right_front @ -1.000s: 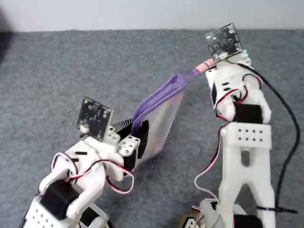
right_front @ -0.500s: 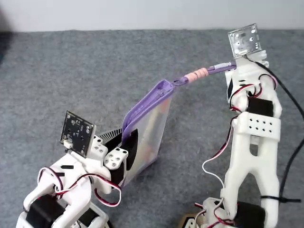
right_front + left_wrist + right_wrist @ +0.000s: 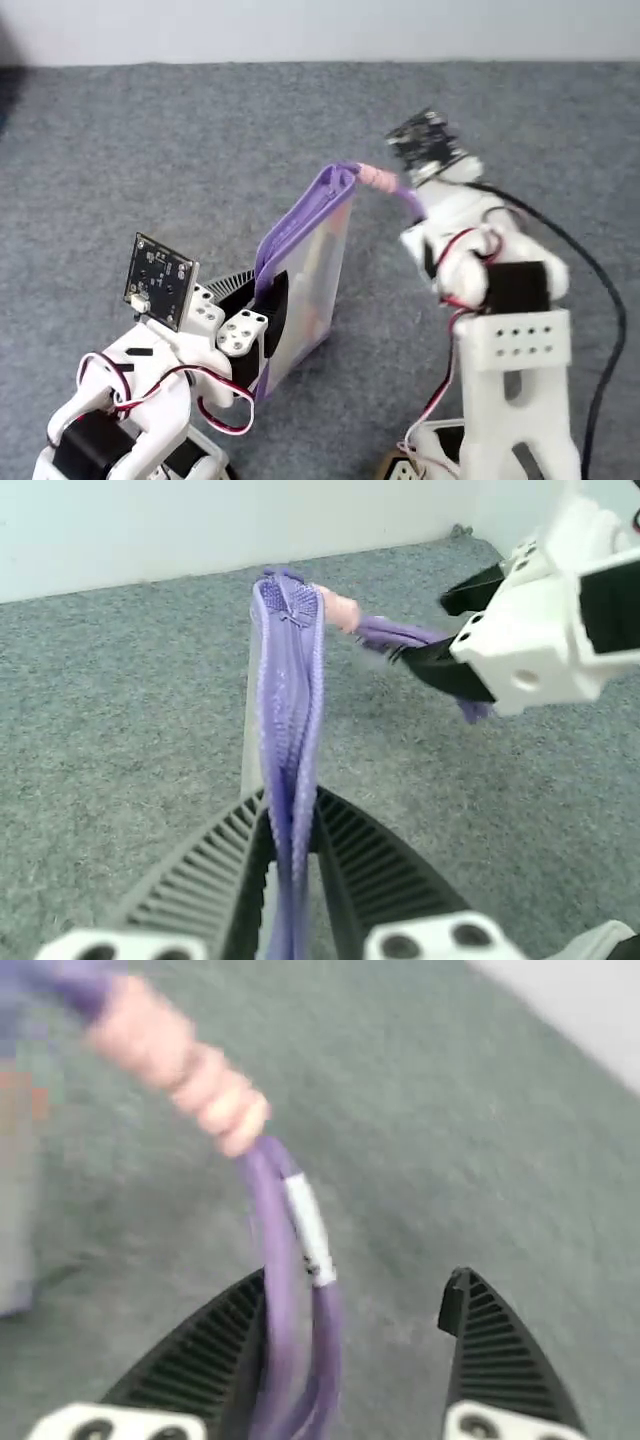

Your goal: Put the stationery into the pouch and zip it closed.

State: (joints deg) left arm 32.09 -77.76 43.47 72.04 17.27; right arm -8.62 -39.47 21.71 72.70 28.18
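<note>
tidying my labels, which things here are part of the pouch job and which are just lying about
Job: pouch, held upright in the left gripper; its pull cord with a pink bead, beside the open right gripper.
Lying about: grey table covering; black cable along the right arm.

Grey carpet-like surface meets what seems a pale wall.

Pouch contents indistinct through its side

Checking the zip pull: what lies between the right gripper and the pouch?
The purple pull cord with its pink bead joins pouch and right gripper; left wrist view shows it.
</note>
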